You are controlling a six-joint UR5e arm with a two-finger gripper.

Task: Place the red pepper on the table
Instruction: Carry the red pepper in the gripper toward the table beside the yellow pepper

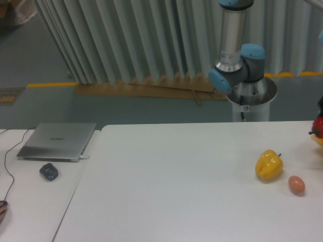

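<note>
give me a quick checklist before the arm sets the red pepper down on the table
1. Red pepper in view: ok, only a sliver at the right edge.
2. Gripper state: cannot tell, only a dark bit shows above the pepper.
3. Pepper off the table: cannot tell.
4. Bare table left of the yellow pepper: ok.
5. Egg clear of the yellow pepper: ok, apart.
6. Laptop on the adjoining table, out of the way: ok.
</note>
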